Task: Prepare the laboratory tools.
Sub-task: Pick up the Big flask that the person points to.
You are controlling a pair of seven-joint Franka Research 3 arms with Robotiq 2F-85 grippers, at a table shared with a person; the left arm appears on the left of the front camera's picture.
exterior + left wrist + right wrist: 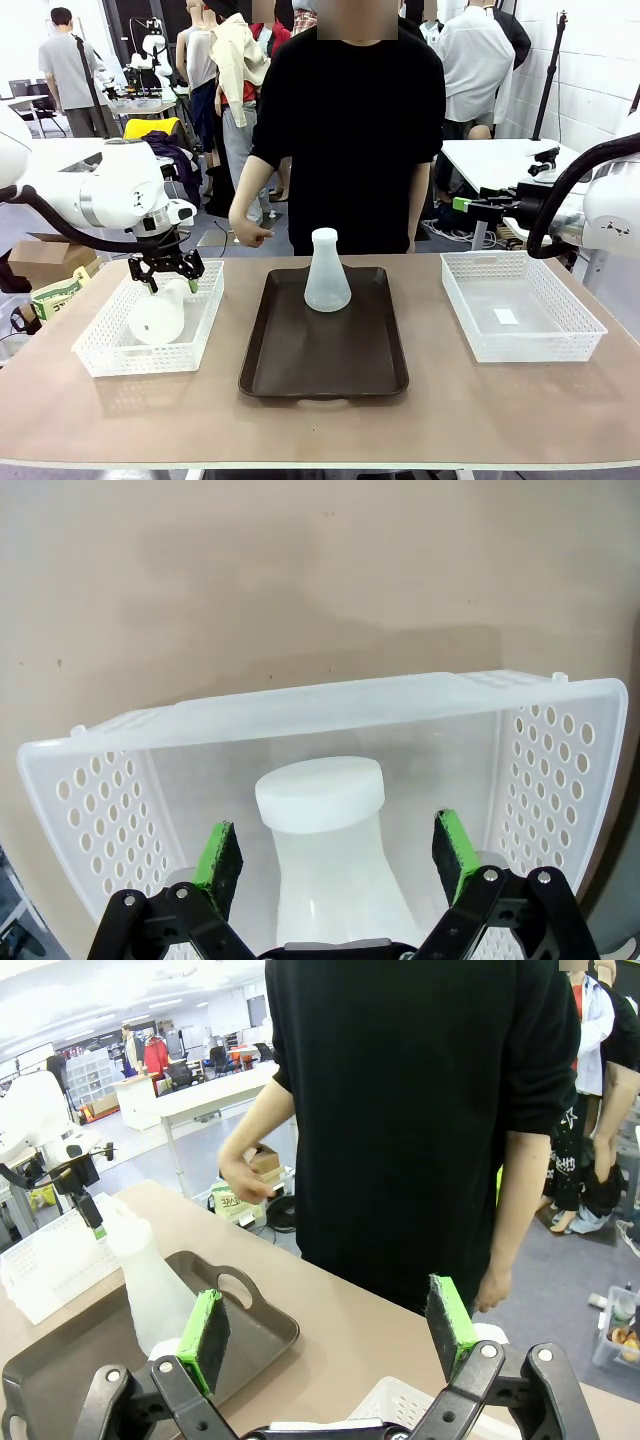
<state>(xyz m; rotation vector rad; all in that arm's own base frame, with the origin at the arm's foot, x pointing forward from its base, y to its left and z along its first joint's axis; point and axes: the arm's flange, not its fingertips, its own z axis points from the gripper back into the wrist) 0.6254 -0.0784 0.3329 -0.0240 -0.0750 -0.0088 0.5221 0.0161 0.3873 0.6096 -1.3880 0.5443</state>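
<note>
Tray (322,362) sits mid-table (450,420), with the standing flask (327,272) on its far half. Left basket (98,358) lies left of the tray and holds the lying flask (158,318), with the left gripper (165,272) directly above it; right basket (535,348) lies right of the tray. A person (345,130) stands behind the table's far edge, opposite the tray.
</note>
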